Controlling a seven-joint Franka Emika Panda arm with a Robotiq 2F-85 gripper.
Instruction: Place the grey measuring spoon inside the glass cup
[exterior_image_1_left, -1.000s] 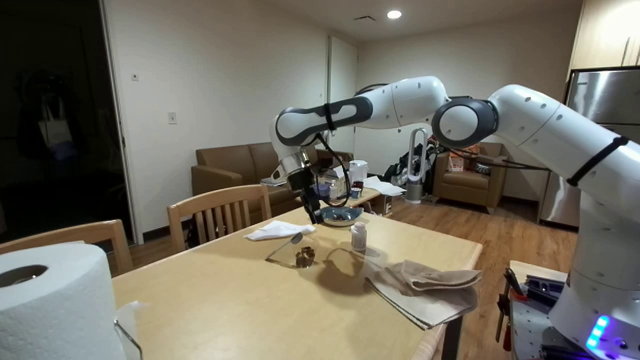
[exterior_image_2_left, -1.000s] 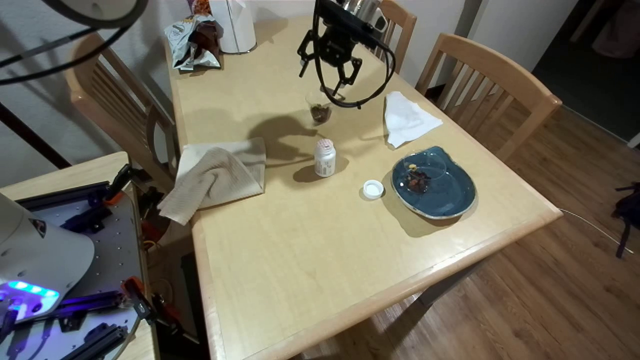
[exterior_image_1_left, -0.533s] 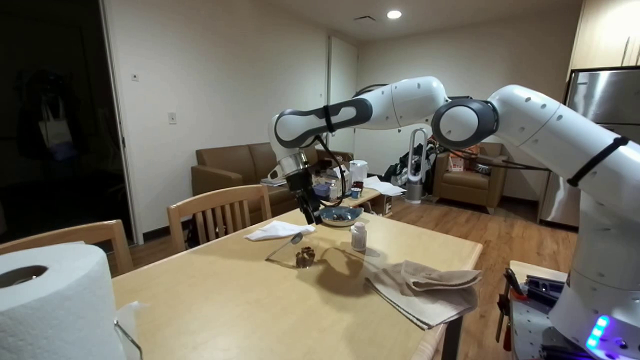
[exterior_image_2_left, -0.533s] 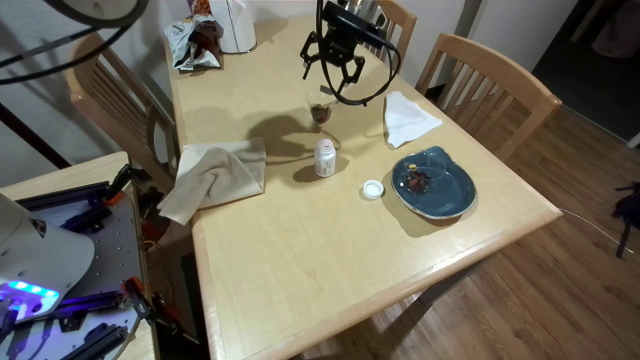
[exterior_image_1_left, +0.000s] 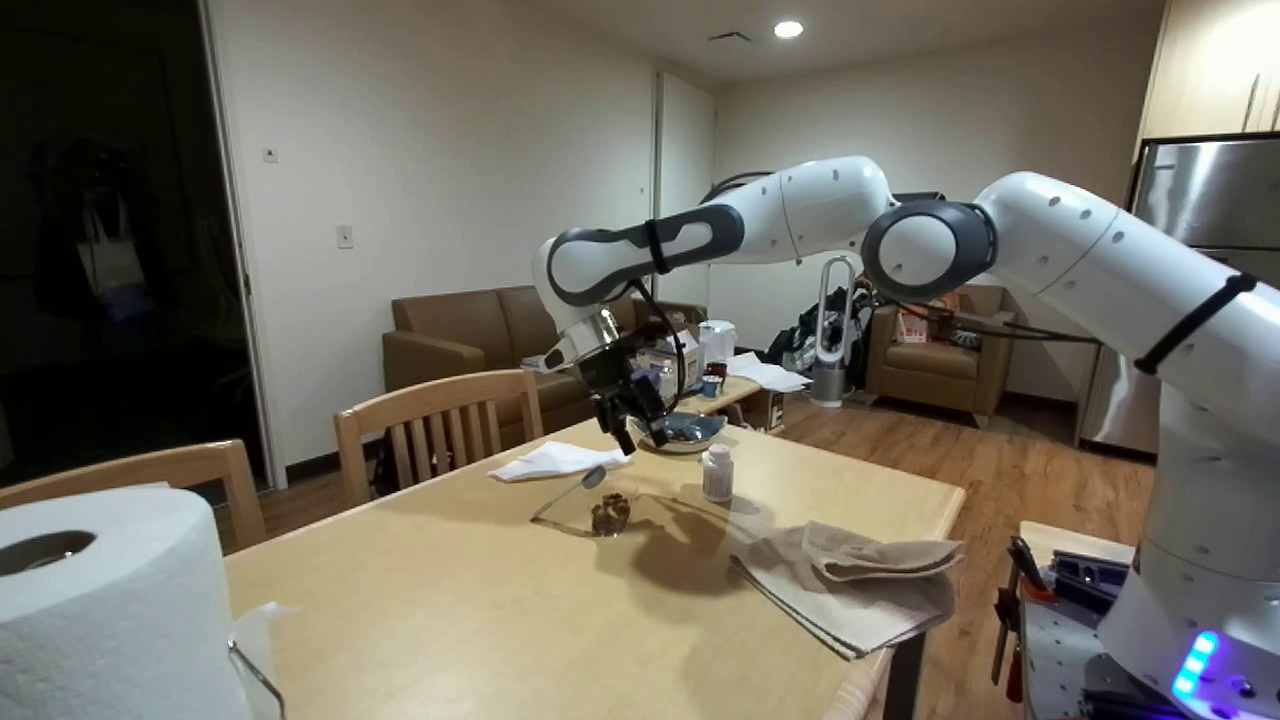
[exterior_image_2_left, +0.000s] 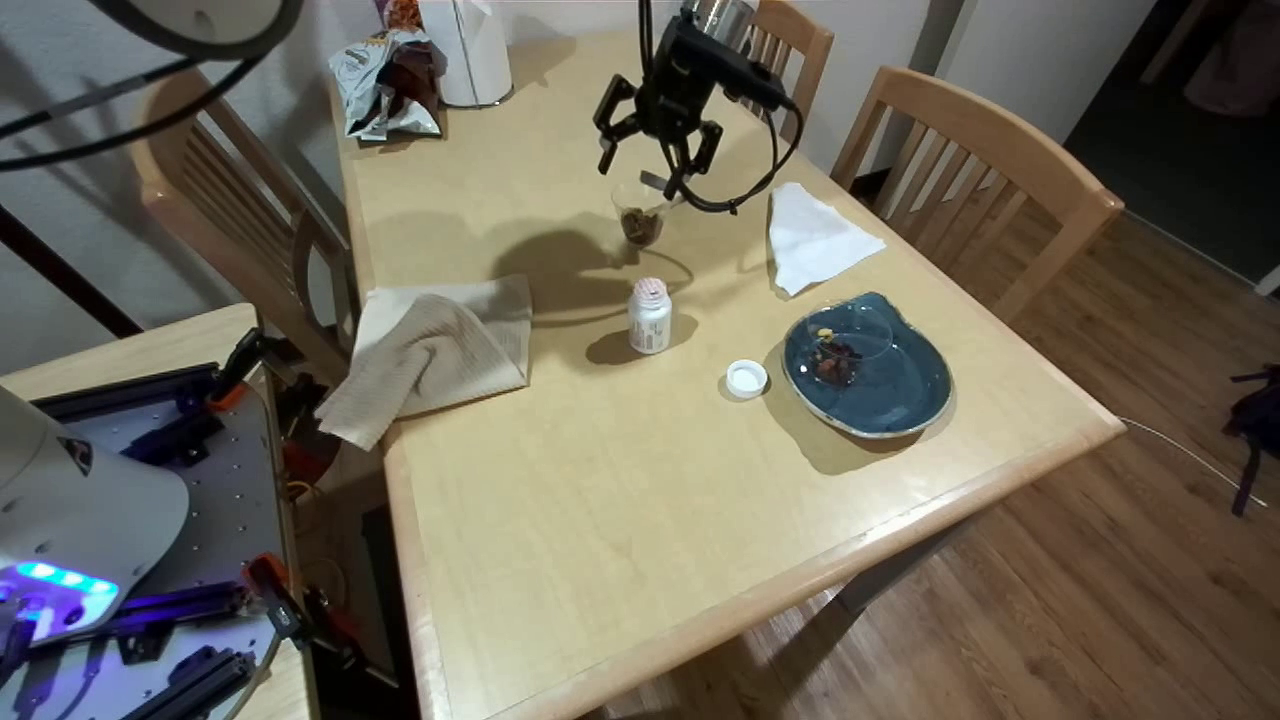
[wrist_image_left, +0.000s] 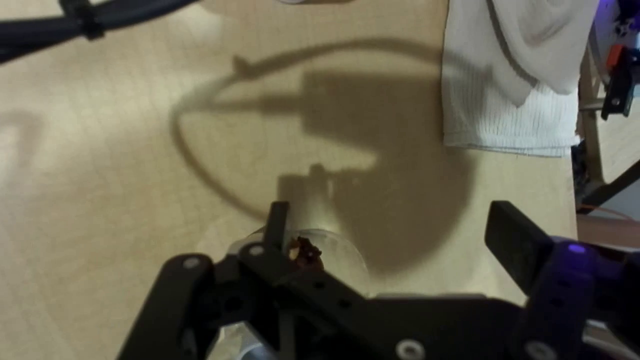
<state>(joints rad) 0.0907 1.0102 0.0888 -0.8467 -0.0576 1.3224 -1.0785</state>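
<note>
Small, thin-handled grey measuring spoon (exterior_image_1_left: 592, 478): outside the short, see-through glass cup (exterior_image_2_left: 626, 200); handle end down on the pale wooden tabletop (exterior_image_2_left: 600, 480), bowl raised near the rim. It seems to lean there, which would explain the slant, but contact is too fine to confirm.
Contents of the glass cup: dark brown pieces (exterior_image_2_left: 641, 228) low inside; their weight may help it stand firm against the spoon.
Black gripper (wrist_image_left: 392, 225): jaws wide apart with nothing held, hanging above the cup; presumably spread to pass either side of the spoon.
Slim white bottle (exterior_image_2_left: 650, 320): upright near the cup, likely no part of this job; a round white cap (exterior_image_2_left: 746, 379) lies farther off and may belong to it.
Glazed blue dish (exterior_image_2_left: 905, 390): carries another clear glass vessel (exterior_image_2_left: 872, 338), perhaps as its tray; probably not the target.
Left to do, as judged: grip the spoon, lift it over the rim and lower it in; a nudge could topple spoon or cup.
</note>
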